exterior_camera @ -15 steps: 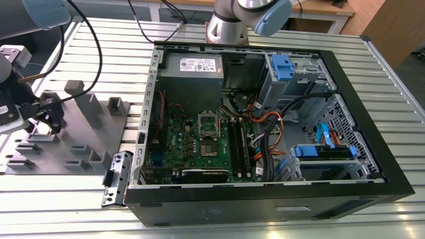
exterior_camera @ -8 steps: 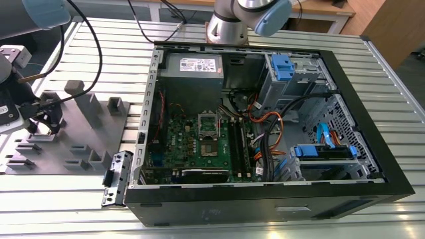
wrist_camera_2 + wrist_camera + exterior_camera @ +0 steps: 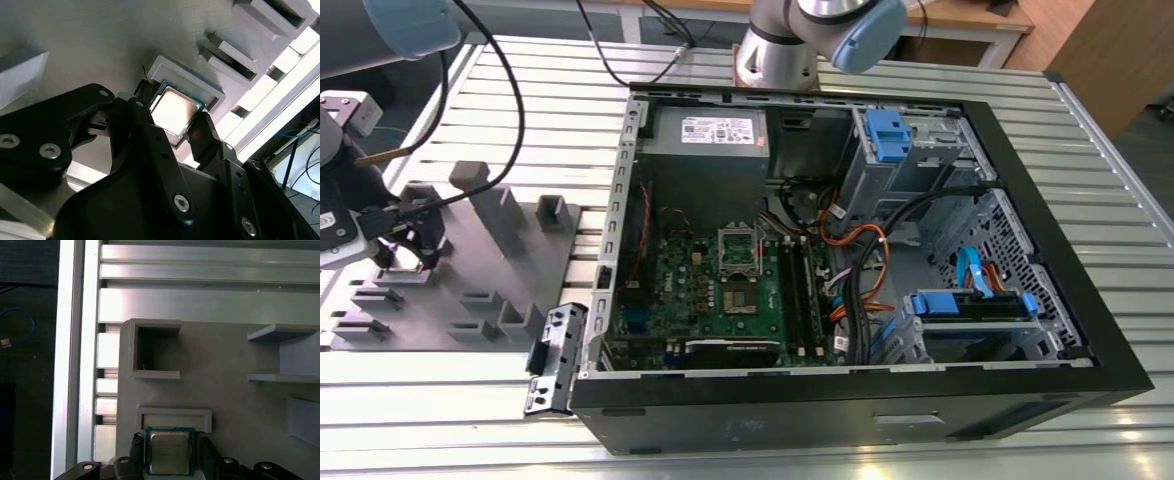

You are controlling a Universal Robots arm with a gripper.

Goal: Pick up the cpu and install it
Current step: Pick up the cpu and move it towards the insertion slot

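Your cpu [image 3: 169, 452] lies flat in a shallow pocket at the grey tray's [image 3: 225, 350] edge. The gripper [image 3: 170, 444] straddles it with jaws parted, a sliver of room on each side (nothing gripped). A raised pocket wall [image 3: 174, 416] backs the chip. Upright blocks [image 3: 491, 200] stand nearby, and the open computer case [image 3: 854, 410] sits well apart.

The cpu [image 3: 172, 107] is being seen in both wrist views as a small, flat square chip. A pale silvery-grey metal top is being framed by a thin blue-green edge. It is lying level, metal side up, in a shallow seat of the grey tray [image 3: 225, 390]. One edge is being bordered closely by a raised grey lip [image 3: 174, 413] – the cpu [image 3: 169, 456] is being kept square to it, not tilted.
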